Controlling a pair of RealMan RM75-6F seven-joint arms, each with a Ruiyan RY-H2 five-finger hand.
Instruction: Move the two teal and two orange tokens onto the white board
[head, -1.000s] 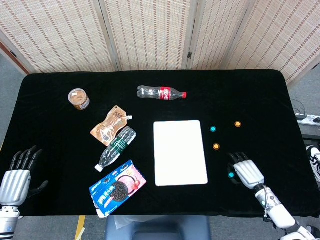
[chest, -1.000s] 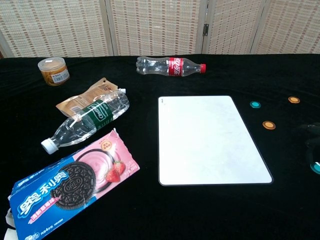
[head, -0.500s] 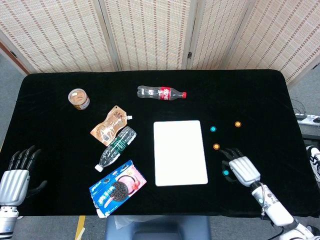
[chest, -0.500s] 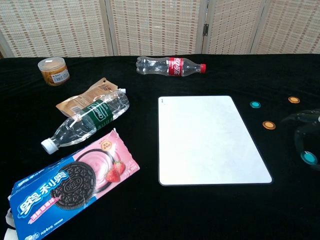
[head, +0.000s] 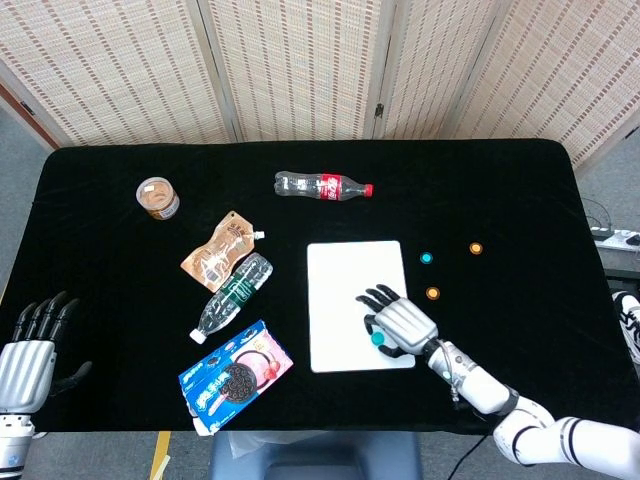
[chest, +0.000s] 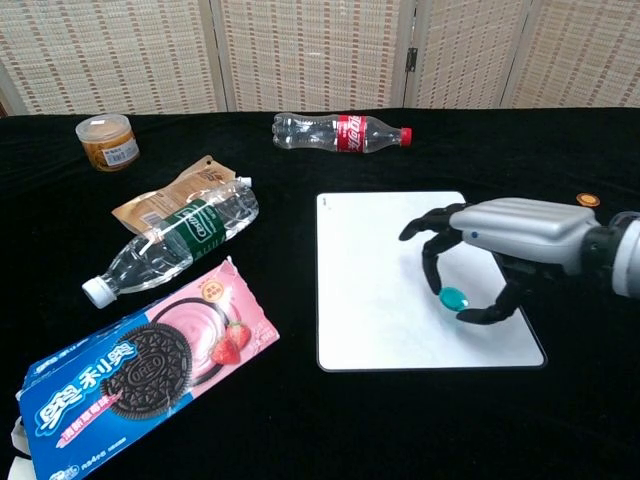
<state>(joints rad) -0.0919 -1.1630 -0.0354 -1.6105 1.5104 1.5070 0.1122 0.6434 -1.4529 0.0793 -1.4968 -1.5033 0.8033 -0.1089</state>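
Observation:
My right hand (head: 397, 322) hovers over the near right part of the white board (head: 345, 290) and pinches a teal token (head: 378, 338) between thumb and fingertips. The chest view shows the same hand (chest: 500, 245) with the teal token (chest: 453, 298) just above the board (chest: 370, 270). On the black cloth right of the board lie another teal token (head: 427, 258) and two orange tokens (head: 433, 293) (head: 476, 248). In the chest view only the far orange token (chest: 587, 200) shows; the hand hides the others. My left hand (head: 28, 352) hovers at the near left edge, fingers apart and holding nothing.
Left of the board lie a water bottle (head: 232, 296), a brown pouch (head: 220, 252) and a blue-and-pink cookie pack (head: 235, 373). A cola bottle (head: 322, 186) lies beyond the board. A small jar (head: 158, 197) stands at the far left.
My right hand has moved left from the cloth at the near right onto the board, carrying the teal token that lay there. The left hand has barely moved.

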